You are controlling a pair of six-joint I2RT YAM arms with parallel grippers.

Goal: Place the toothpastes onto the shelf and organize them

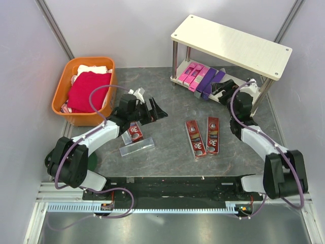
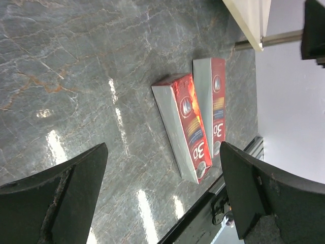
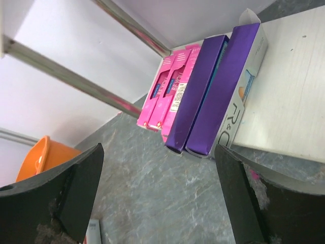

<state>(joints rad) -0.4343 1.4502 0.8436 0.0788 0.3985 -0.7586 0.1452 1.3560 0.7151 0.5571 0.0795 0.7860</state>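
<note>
The shelf [image 1: 233, 43] stands at the back right. On its lower board [image 3: 289, 91] pink toothpastes [image 3: 170, 89] lie side by side next to two purple ones [image 3: 213, 91]. My right gripper [image 3: 158, 152] hangs open and empty just in front of the purple cartons [image 1: 209, 81]. Two dark red toothpastes [image 1: 195, 138] [image 1: 213, 135] lie flat mid-table. My left gripper [image 1: 155, 111] is open and empty above the table, left of them; its wrist view shows both red cartons [image 2: 190, 127] ahead. Under the left arm lie another red carton [image 1: 135, 133] and a silver-grey one [image 1: 137, 148].
An orange basket [image 1: 84, 91] with red and white cloths sits at the back left. Grey walls close in the sides and back. The shelf's metal legs [image 3: 76, 79] stand near my right gripper. A black rail [image 1: 172, 185] runs along the near table edge.
</note>
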